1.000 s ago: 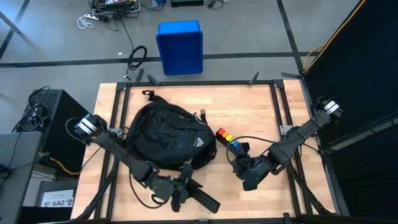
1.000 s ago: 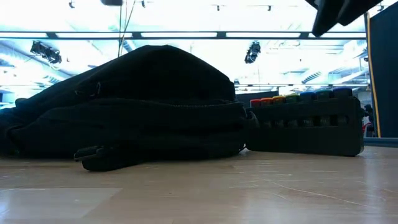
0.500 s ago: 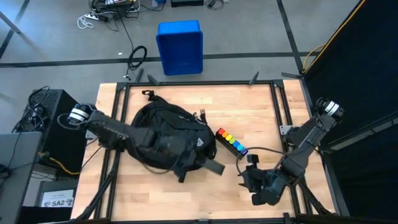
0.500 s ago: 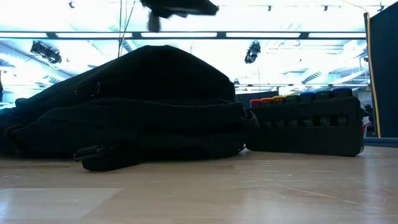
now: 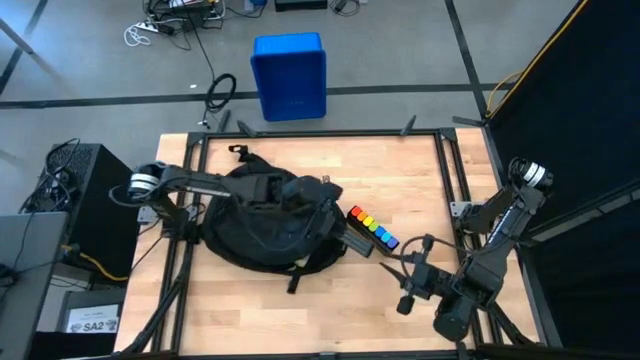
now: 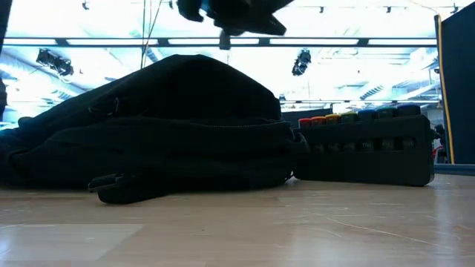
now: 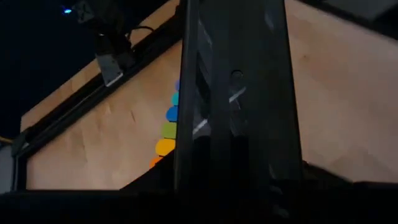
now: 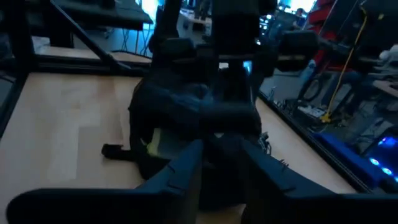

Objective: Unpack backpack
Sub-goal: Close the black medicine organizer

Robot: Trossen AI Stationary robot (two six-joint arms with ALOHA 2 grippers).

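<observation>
The black backpack [image 5: 250,235] lies flat on the left half of the wooden table and fills the left of the low view [image 6: 163,126]. A black block with a row of coloured knobs [image 5: 373,228] rests on the table just right of it [image 6: 364,148] and also shows in the left wrist view [image 7: 166,130]. My left arm reaches across above the backpack. Its gripper [image 5: 350,240] hangs over the backpack's right edge, near the block [image 6: 230,15]. My right gripper [image 5: 405,283] is open above the table's near right part, apart from the block [image 8: 224,183].
A blue plastic bin [image 5: 289,75] stands on the floor beyond the far edge. Dark frame rails [image 5: 190,170] run along the table's sides. Bare wood [image 5: 300,320] lies between the backpack and the near edge. A black curtain [image 5: 580,130] closes off the right side.
My left arm has swung from the near edge toward the far side, passing over the backpack, and now lies across its top with the gripper by the coloured block. My right gripper has risen almost straight up. The backpack and block have stayed put.
</observation>
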